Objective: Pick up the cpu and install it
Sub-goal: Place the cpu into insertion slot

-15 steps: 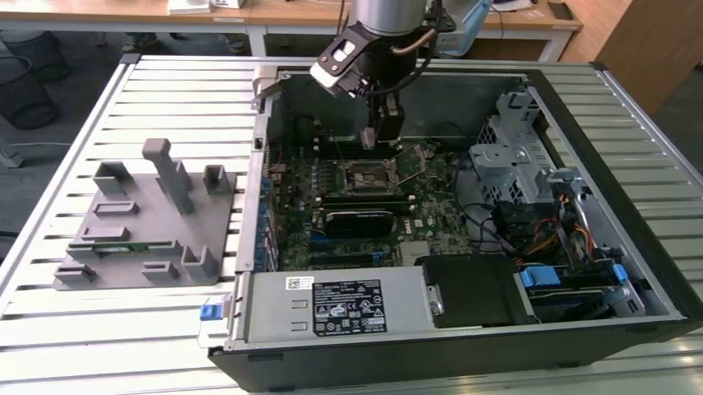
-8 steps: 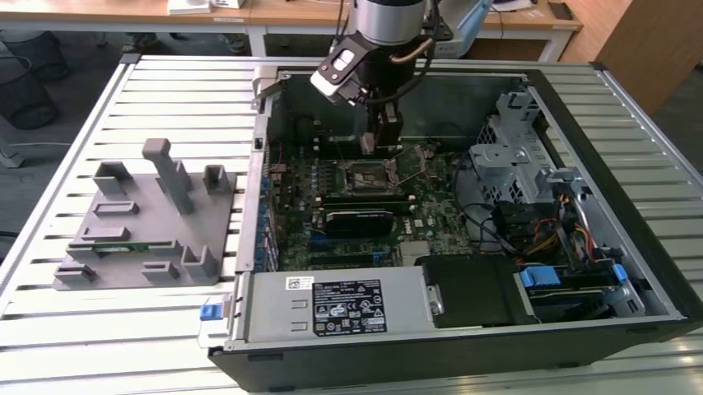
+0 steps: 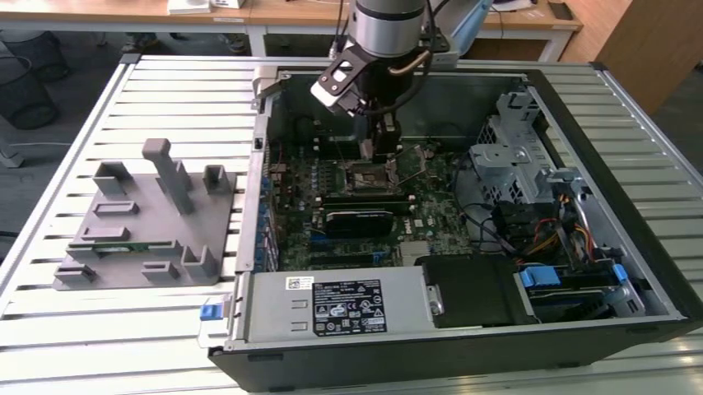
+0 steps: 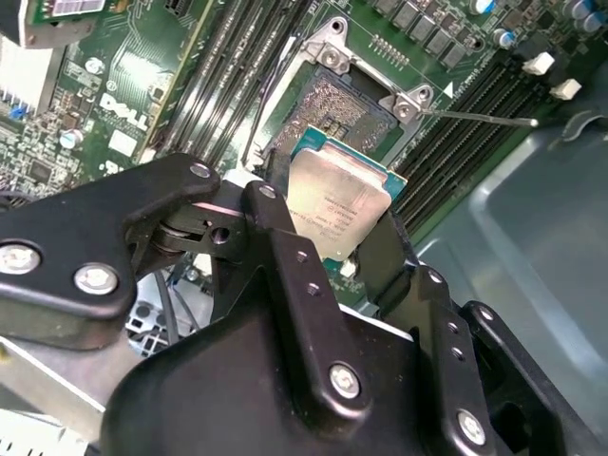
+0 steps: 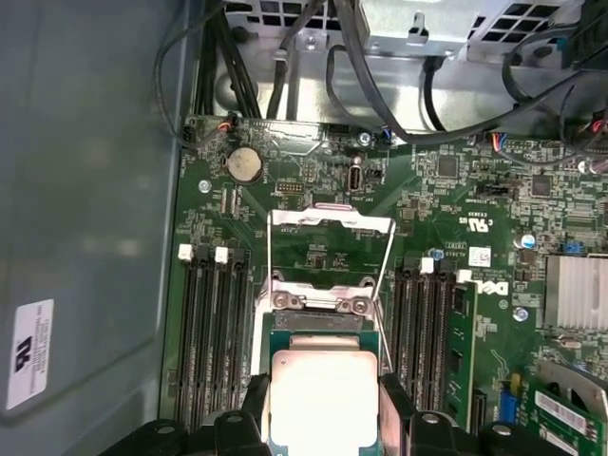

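Observation:
In both wrist views the cpu [image 4: 337, 202] [image 5: 323, 391], a flat square chip with a pale silver top and a green rim, sits between my gripper's black fingers [image 4: 274, 223]. My gripper [image 4: 332, 233] [image 5: 323, 423] is shut on the cpu's two opposite edges. It holds the chip just above the open socket [image 4: 344, 106] on the green motherboard, partly overlapping it in view. The socket's metal load frame [image 5: 331, 223] is swung up and open. In the exterior view my gripper [image 3: 380, 150] hangs inside the open computer case, right over the socket [image 3: 371, 174].
Black memory slots [image 5: 204, 332] flank the socket on both sides. A thin lever wire [image 4: 480, 118] sticks out beside the socket. Case walls [image 3: 259, 148], a drive cage [image 3: 511, 156] with cables, and the power supply [image 3: 329, 304] surround the board. A grey fixture [image 3: 148, 218] lies on the slatted table.

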Controlling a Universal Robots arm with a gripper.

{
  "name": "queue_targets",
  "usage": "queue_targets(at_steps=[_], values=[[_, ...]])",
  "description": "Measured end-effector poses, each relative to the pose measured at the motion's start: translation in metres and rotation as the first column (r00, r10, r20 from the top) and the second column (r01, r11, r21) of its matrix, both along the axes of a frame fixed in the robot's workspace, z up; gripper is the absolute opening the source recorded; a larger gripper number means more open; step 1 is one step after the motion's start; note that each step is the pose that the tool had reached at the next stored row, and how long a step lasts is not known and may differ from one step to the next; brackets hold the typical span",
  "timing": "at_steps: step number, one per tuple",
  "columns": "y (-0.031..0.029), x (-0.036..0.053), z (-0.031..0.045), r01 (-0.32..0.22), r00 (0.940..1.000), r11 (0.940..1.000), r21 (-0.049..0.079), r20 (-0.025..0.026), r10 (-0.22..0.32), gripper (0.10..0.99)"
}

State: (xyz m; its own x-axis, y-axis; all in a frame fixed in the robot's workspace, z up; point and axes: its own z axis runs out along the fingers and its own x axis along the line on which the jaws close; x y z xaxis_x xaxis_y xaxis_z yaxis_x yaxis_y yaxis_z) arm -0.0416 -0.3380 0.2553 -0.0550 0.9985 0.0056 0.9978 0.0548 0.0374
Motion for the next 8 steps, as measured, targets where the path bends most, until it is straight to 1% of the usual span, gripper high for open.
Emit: queue_targets(at_steps=[5,8], values=[[0.0004,0.0000,-0.0090,0.002,1.0000,1.0000,0.000,0.0000,-0.002,0.537],[0.0007,0.0000,-0.0122,0.004,1.0000,1.0000,0.000,0.0002,-0.004,0.537]])
